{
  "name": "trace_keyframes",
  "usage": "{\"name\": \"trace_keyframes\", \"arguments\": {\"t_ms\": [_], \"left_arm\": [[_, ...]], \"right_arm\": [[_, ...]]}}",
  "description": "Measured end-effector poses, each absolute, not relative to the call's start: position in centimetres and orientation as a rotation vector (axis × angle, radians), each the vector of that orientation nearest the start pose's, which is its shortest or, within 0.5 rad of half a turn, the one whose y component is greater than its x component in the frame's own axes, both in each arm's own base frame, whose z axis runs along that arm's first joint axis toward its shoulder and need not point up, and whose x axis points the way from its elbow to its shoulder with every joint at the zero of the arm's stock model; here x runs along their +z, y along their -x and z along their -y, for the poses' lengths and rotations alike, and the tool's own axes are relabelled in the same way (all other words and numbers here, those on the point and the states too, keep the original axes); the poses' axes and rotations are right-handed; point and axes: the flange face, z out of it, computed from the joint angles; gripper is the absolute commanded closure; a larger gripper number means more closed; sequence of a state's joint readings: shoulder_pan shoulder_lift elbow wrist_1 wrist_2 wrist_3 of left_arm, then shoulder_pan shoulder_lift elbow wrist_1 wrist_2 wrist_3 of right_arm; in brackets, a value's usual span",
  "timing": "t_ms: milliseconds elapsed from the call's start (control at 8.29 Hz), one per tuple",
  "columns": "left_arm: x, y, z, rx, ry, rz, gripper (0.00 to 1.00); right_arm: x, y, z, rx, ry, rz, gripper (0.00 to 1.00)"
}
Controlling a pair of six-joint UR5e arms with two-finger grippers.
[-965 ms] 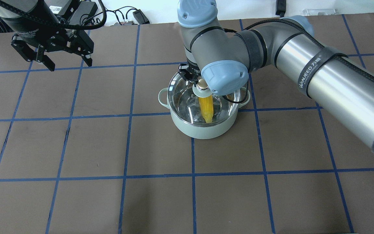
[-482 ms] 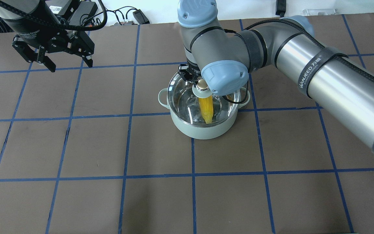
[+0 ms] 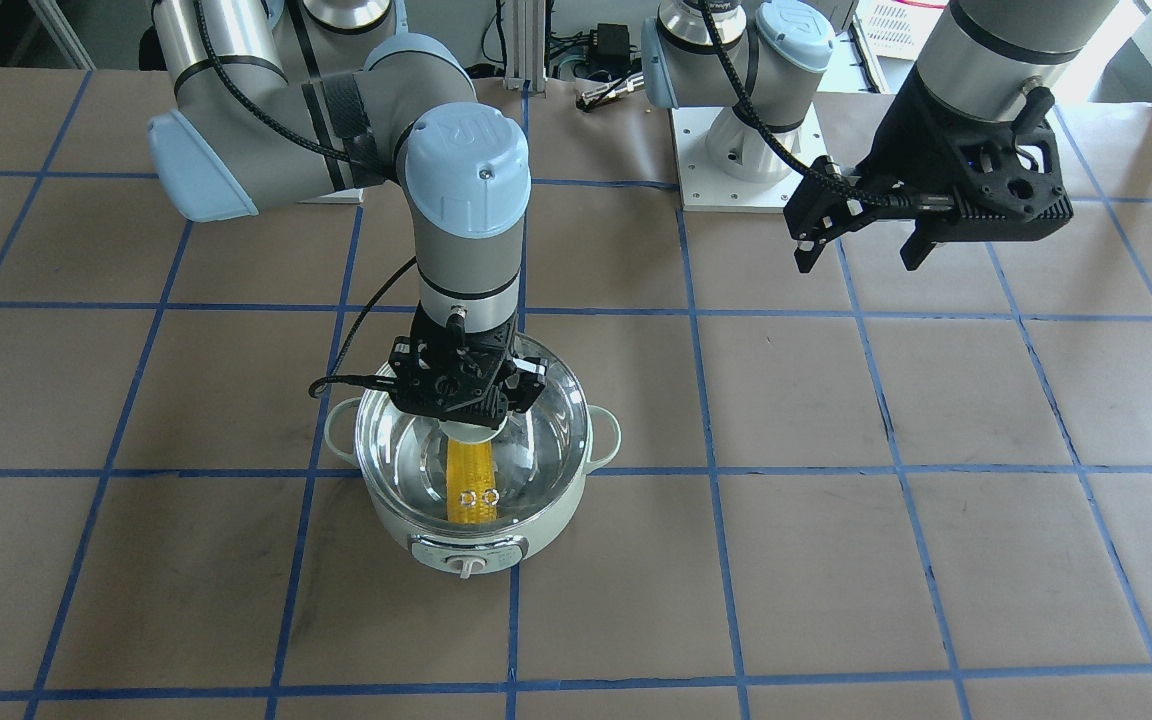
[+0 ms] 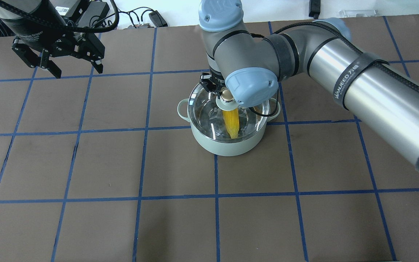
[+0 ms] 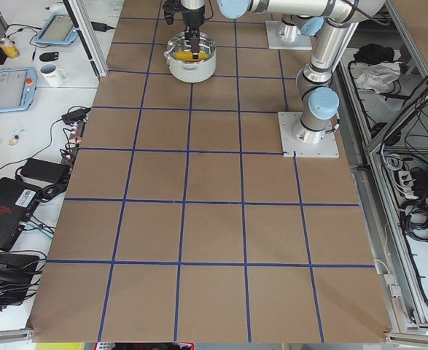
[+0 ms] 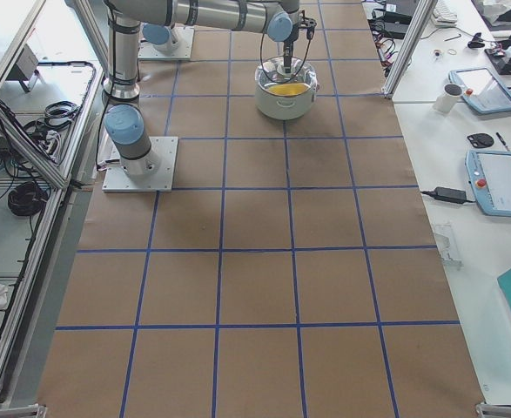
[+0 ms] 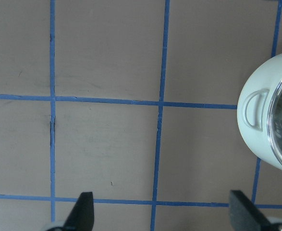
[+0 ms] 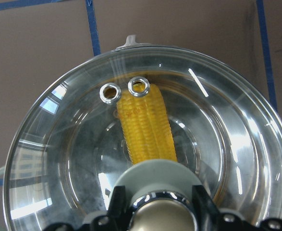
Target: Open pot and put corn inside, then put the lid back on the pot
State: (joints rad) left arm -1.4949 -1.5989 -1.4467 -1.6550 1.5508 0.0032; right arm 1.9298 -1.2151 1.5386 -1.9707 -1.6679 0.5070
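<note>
Glass lid (image 8: 227, 120) sits on the pot (image 4: 227, 148) over the corn (image 4: 231, 123), so the right end effector (image 8: 155, 214) pinching its knob (image 4: 226, 94) should release gently.

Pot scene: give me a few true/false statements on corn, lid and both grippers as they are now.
1. The corn lies inside the pot. True.
2. The lid lies on the table beside the pot. False: it sits on the pot, over the corn.
3. The right gripper is at the lid's knob, one finger on each side. True.
4. The left gripper holds the corn. False: it is open and empty, well off to the side of the pot.
5. The pot's dial faces the robot's base. False: it faces away from the robot, toward the front-facing camera.
</note>
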Motion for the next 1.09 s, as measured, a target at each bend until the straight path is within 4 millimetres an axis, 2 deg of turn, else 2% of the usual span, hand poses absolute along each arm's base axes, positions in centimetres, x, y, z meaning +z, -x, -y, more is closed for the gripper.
{"name": "trace_keyframes", "arguments": {"t_ms": [121,241,362,723,844,965,1085], "left_arm": [[52.7,9.7,51.2,-0.023,0.109,-3.159,0.0],[52.7,9.6,51.2,-0.024,0.106,-3.158,0.0],[52.7,9.6,51.2,-0.025,0.104,-3.158,0.0],[52.8,9.8,51.2,-0.03,0.095,-3.158,0.0],[52.9,9.8,51.2,-0.032,0.088,-3.157,0.0],[53.0,9.8,51.1,-0.036,0.071,-3.154,0.0],[53.0,9.8,51.1,-0.038,0.06,-3.152,0.0]], "right_arm": [[34.5,-33.6,54.3,-0.177,-0.241,-3.185,0.57],[34.5,-33.6,54.3,-0.179,-0.241,-3.186,0.2],[34.5,-33.5,54.3,-0.18,-0.24,-3.188,0.0],[34.8,-33.4,54.3,-0.188,-0.189,-3.194,0.0],[35.4,-33.1,54.3,-0.203,-0.173,-3.192,0.0],[37.1,-32.6,54.0,-0.235,-0.163,-3.184,0.0],[39.5,-32.0,52.9,-0.258,-0.16,-3.176,0.0]]}}
